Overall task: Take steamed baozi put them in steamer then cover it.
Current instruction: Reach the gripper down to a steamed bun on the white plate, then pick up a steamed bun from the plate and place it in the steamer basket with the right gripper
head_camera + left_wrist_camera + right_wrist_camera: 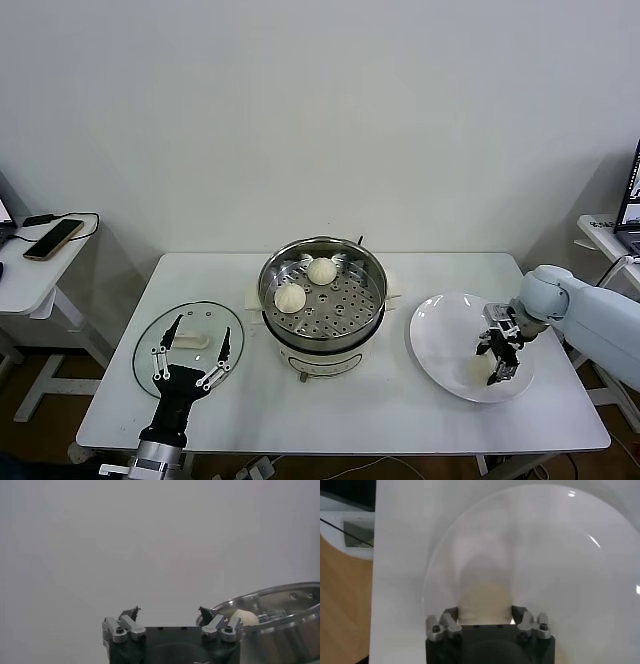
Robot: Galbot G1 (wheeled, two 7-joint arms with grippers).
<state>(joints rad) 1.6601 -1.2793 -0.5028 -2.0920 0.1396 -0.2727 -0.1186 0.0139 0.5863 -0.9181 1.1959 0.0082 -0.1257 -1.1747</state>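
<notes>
The steamer (322,300) stands at the table's middle with two baozi inside, one at the back (321,270) and one to the left (290,297). The cover (188,347) lies flat on the table to its left. My left gripper (202,328) is open and empty over the cover's white handle (190,341). In the left wrist view that gripper (169,611) is open, with the steamer (280,605) and a baozi (245,617) beyond it. My right gripper (500,355) is low on the white plate (445,320), closing on a baozi (485,600) that fills the gap between its fingers (485,611).
A side table at the left carries a phone (52,238) and a cable. Another small table with a laptop (612,224) stands at the right. The right arm reaches in over the table's right edge. The plate (560,555) sits close to that edge.
</notes>
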